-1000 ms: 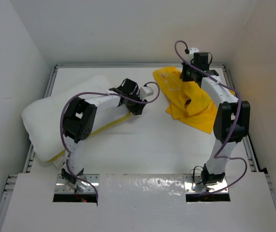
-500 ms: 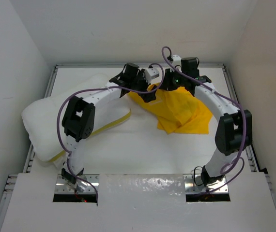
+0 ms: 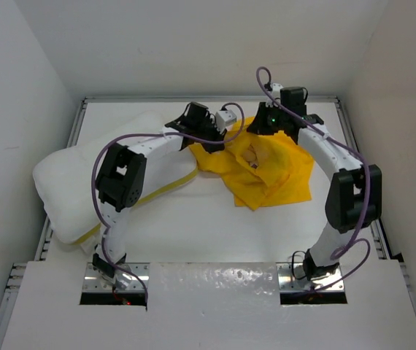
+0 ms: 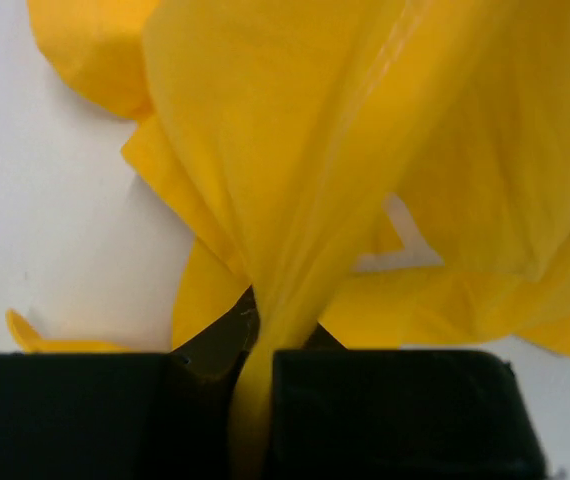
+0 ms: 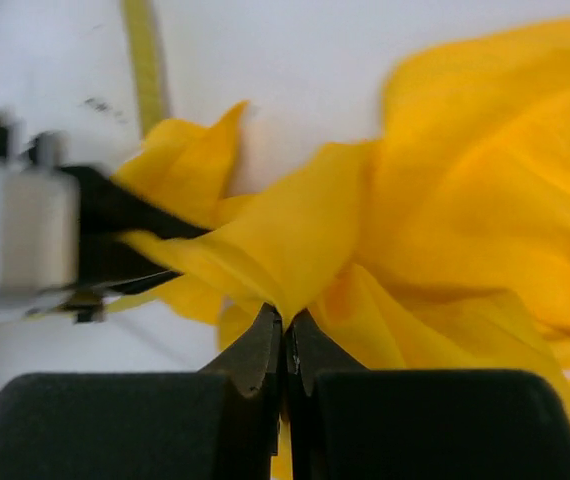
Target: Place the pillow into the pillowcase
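The yellow pillowcase (image 3: pixel 266 171) lies crumpled at the back middle of the table, held up by both grippers. My left gripper (image 3: pixel 221 140) is shut on a bunched fold of it (image 4: pixel 285 200). My right gripper (image 3: pixel 263 130) is shut on another fold of it (image 5: pixel 295 250), its jaws pressed together on the cloth. The two grippers are close together above the pillowcase's left part. The white quilted pillow (image 3: pixel 69 182) with its yellow edge strip (image 3: pixel 166 187) lies at the left side of the table, partly under my left arm.
The table has a raised metal rim (image 3: pixel 193 98) at the back and along both sides. White walls enclose the back and sides. Purple cables loop over both arms. The left gripper shows blurred in the right wrist view (image 5: pixel 25 240).
The left gripper swung right to the pillowcase and shut on it. The right gripper pulled the pillowcase left towards the middle; the cloth now spreads between both grippers.
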